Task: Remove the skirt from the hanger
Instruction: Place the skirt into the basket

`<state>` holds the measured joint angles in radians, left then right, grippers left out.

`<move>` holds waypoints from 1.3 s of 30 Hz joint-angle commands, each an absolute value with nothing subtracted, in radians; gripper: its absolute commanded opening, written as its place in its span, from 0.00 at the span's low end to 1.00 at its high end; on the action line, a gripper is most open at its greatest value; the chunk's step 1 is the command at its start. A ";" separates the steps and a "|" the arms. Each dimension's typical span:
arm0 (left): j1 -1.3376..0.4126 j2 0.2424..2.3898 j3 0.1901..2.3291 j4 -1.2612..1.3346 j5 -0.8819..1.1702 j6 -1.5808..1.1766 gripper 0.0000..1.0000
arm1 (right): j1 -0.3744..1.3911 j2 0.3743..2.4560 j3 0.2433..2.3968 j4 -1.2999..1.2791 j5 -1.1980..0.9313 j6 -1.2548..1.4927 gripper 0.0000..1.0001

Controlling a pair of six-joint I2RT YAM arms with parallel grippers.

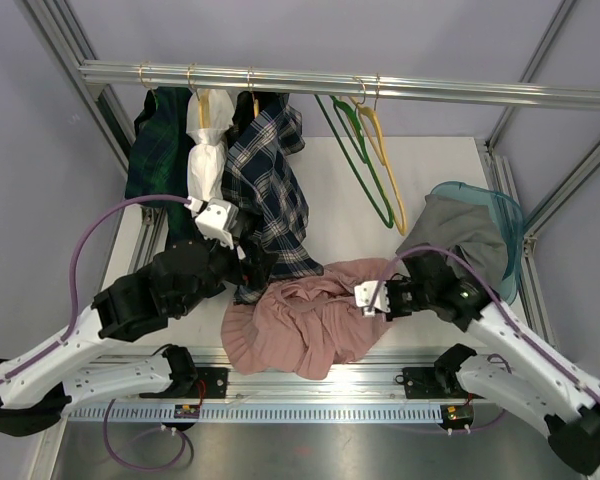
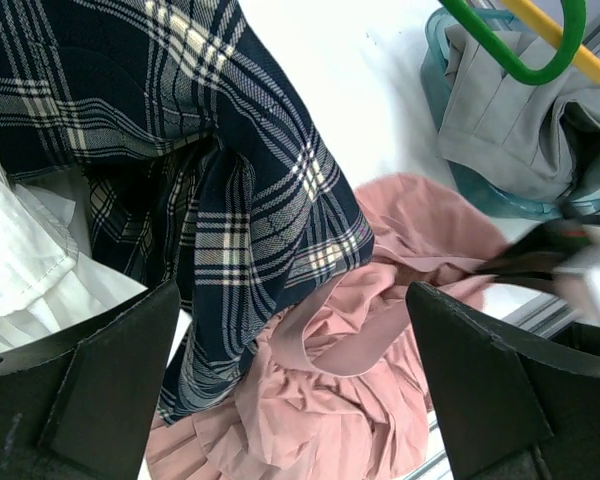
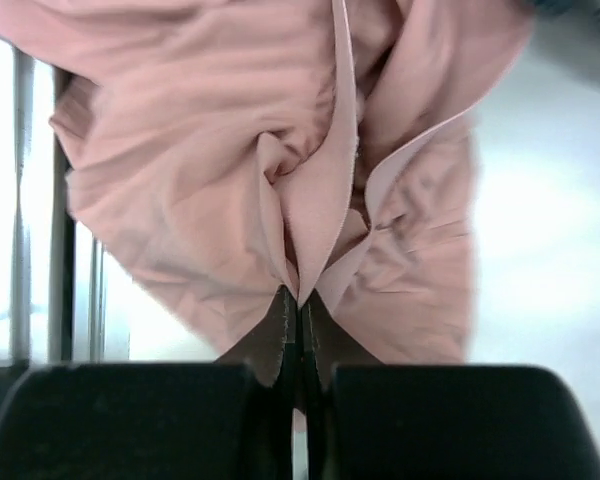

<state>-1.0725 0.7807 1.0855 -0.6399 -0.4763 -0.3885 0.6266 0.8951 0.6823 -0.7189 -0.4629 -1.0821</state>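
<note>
Lying crumpled on the table's near edge, off any hanger, the pink skirt (image 1: 305, 325) is judged light, limp and prone to slipping. A thin fold of it is pinched by the right gripper (image 3: 300, 300), jaws closed tight. The left gripper (image 2: 290, 390) is wide open beside the plaid skirt (image 1: 265, 180), which hangs from the rail; its waistband looks the firmest hold.

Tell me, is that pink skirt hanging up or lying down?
Lying down. The pink skirt sits crumpled on the table, with the right gripper pinching its edge.
</note>
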 commanded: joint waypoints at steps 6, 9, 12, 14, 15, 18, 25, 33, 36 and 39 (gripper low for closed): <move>-1.075 0.752 1.092 -0.568 -0.502 -0.319 0.99 | 0.632 0.536 0.894 -0.956 -0.416 -0.776 0.00; -1.074 0.747 1.104 -0.563 -0.502 -0.279 0.99 | 0.632 0.497 1.007 -0.951 -0.284 -0.613 0.00; -1.075 0.746 1.118 -0.557 -0.503 -0.252 0.99 | 0.602 0.483 1.083 -0.950 -0.147 -0.491 0.00; -1.075 0.746 1.124 -0.546 -0.505 -0.221 0.99 | 0.557 0.485 1.146 -0.918 -0.007 -0.447 0.00; -1.075 0.746 1.126 -0.543 -0.505 -0.212 0.99 | 0.552 0.492 1.167 -0.914 0.059 -0.424 0.00; -1.075 0.749 1.137 -0.528 -0.502 -0.169 0.99 | 0.537 0.529 1.279 -0.870 0.251 -0.405 0.00; -1.075 0.755 1.160 -0.525 -0.506 -0.144 0.99 | 0.515 0.612 1.457 -0.769 0.434 -0.474 0.00; -1.075 0.770 1.175 -0.525 -0.491 -0.146 0.99 | 0.540 0.776 1.710 -0.554 0.560 -0.679 0.00; -1.075 0.779 1.184 -0.528 -0.485 -0.141 0.99 | 0.575 0.853 1.823 -0.459 0.615 -0.796 0.00; -1.075 0.782 1.198 -0.537 -0.485 -0.137 0.99 | 0.621 0.929 1.908 -0.407 0.669 -0.912 0.00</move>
<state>-1.0725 0.7807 1.1511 -0.5770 -0.4850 -0.1543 0.5854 0.8711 1.8225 -0.5903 0.5701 -0.7448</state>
